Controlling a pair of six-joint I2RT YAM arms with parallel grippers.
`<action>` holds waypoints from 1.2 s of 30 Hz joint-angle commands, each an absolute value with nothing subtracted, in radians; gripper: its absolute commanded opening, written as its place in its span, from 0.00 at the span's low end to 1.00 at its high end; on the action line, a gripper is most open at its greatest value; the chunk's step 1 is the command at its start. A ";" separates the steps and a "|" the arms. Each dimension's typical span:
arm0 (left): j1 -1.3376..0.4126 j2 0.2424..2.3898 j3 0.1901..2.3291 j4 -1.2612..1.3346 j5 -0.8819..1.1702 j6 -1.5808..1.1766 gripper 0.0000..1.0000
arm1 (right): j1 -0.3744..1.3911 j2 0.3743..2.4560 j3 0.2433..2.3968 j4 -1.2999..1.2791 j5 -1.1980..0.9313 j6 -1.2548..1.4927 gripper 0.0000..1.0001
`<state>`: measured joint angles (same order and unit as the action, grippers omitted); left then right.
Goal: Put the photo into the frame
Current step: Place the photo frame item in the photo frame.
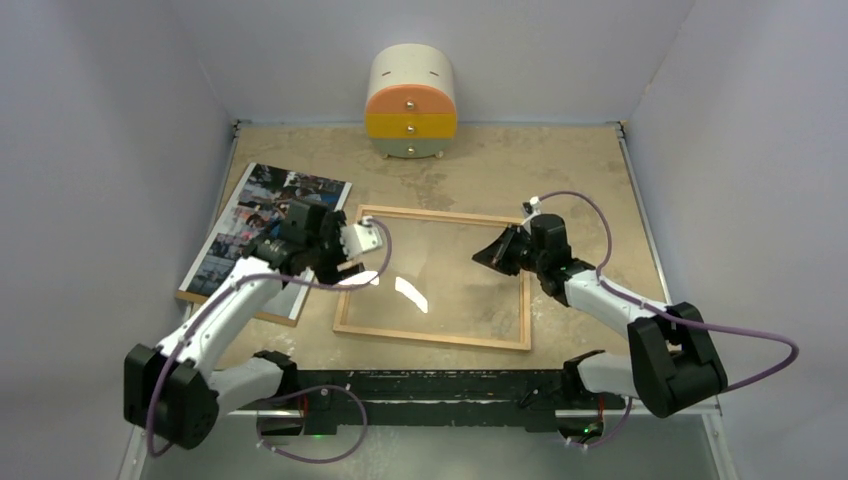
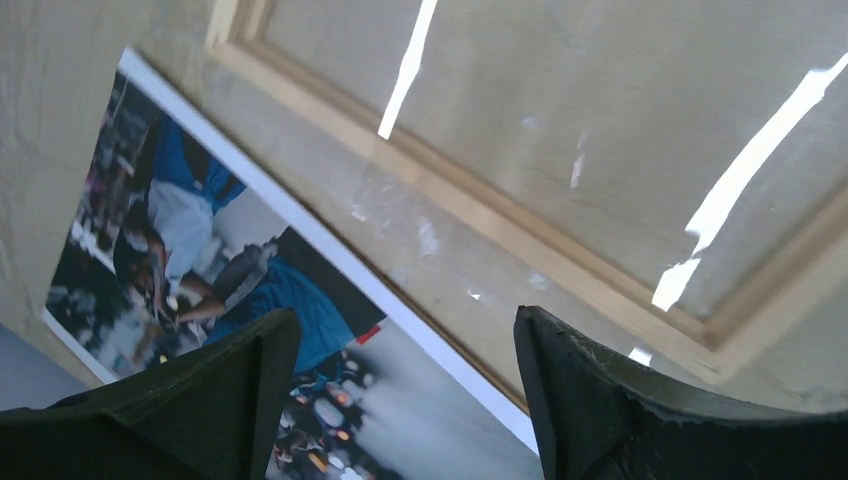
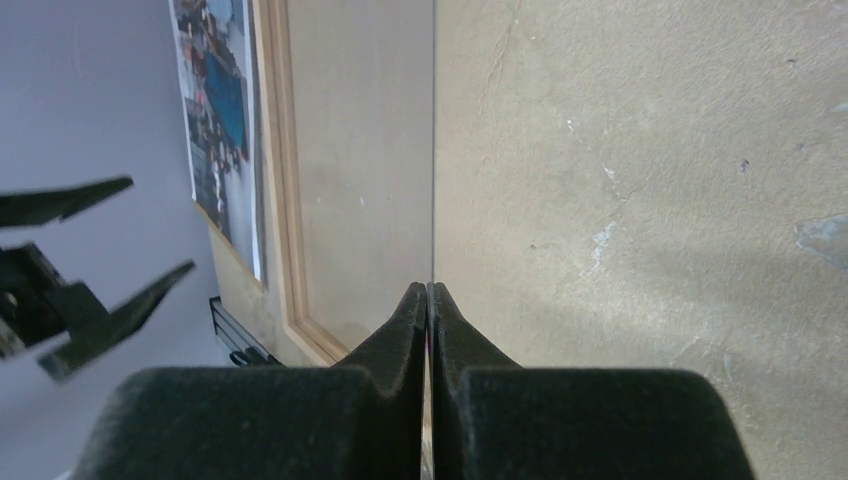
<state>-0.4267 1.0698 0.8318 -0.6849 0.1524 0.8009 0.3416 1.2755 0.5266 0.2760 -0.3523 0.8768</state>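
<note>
Just beside the left hand (image 2: 405, 320), the photo (image 2: 190, 230)

No lettering can be read anywhere, not even on the photo (image 1: 262, 200).

From above, my left arm (image 1: 290, 245) hides part of the photo. At my left wrist my left fingers (image 2: 200, 400) cover part of the photo, and the picture's edges cut off both it and the frame (image 2: 480, 200). At my right wrist the pane's (image 3: 433, 140) thin edge runs to my closed right fingertips (image 3: 405, 320); whether it sits between them I cannot tell.
</note>
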 commanded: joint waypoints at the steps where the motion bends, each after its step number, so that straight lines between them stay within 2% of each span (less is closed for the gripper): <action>1: -0.257 1.211 0.908 -0.561 0.217 0.720 0.81 | 0.327 1.250 0.505 0.303 -0.365 0.842 0.00; 8: -0.215 1.374 0.924 -0.494 0.267 0.681 0.81 | 0.279 1.251 0.488 0.310 -0.406 0.836 0.00; 15: -0.216 1.405 0.937 -0.481 0.324 0.659 0.82 | 0.232 1.246 0.487 0.290 -0.452 0.813 0.00; 27: -0.215 1.456 0.922 -0.404 0.199 0.643 0.81 | 0.182 1.219 0.460 0.293 -0.486 0.807 0.00; 36: -0.215 1.466 0.941 -0.412 0.201 0.639 0.80 | 0.171 1.233 0.446 0.318 -0.498 0.822 0.00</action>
<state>-0.2169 1.4700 0.9001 -0.4335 0.2012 0.6586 0.1814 1.2373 0.4534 0.2836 -0.4683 0.8253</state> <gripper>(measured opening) 0.806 0.005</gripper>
